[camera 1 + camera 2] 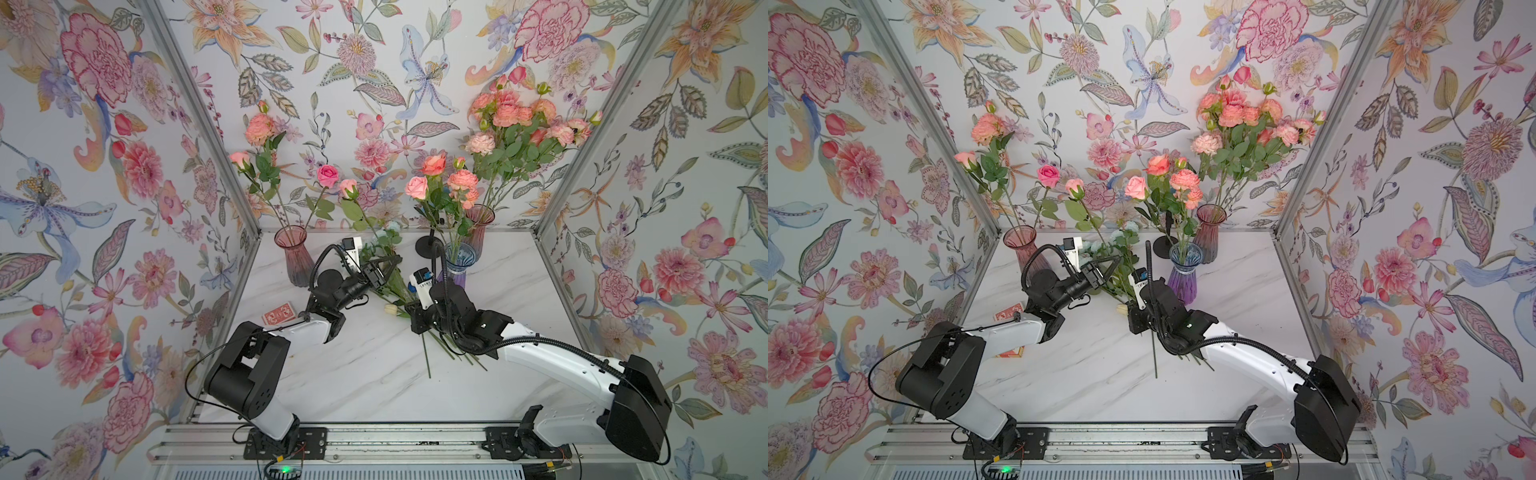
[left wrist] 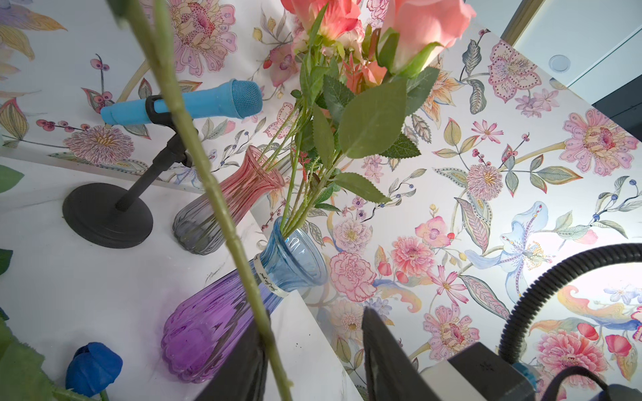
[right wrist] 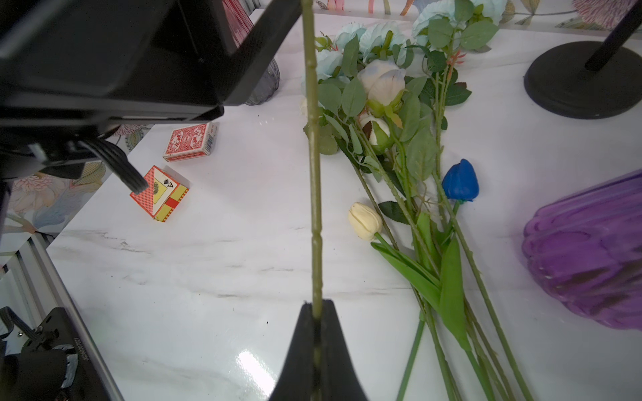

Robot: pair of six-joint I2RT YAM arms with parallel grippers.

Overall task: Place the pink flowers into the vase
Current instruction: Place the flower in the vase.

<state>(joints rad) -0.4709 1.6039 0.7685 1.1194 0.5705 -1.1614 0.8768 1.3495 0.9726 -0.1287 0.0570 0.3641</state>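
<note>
A pink flower [image 1: 348, 188] on a long green stem [image 3: 314, 173] stands tilted above the table, its bloom [image 1: 1074, 187] toward the back wall. My right gripper [image 3: 317, 307] is shut on the lower stem, seen in both top views [image 1: 410, 306] [image 1: 1133, 309]. My left gripper [image 2: 312, 312] is open higher up around the same stem [image 2: 208, 180], which lies against one finger; it shows in both top views [image 1: 392, 266] [image 1: 1113, 266]. A pink-grey vase [image 1: 295, 253] at the back left, a blue-purple vase [image 1: 459, 264] and another pink-grey vase [image 1: 478, 228] each hold pink flowers.
White and pale-blue flowers [image 3: 382, 83], a blue tulip [image 3: 460, 180] and a cream tulip [image 3: 363, 222] lie on the marble table [image 1: 374, 374] under the arms. Two card boxes [image 3: 190, 141] [image 3: 159, 194] lie at the left. A blue microphone [image 2: 194, 102] on a black stand [image 1: 428, 245] is at the back.
</note>
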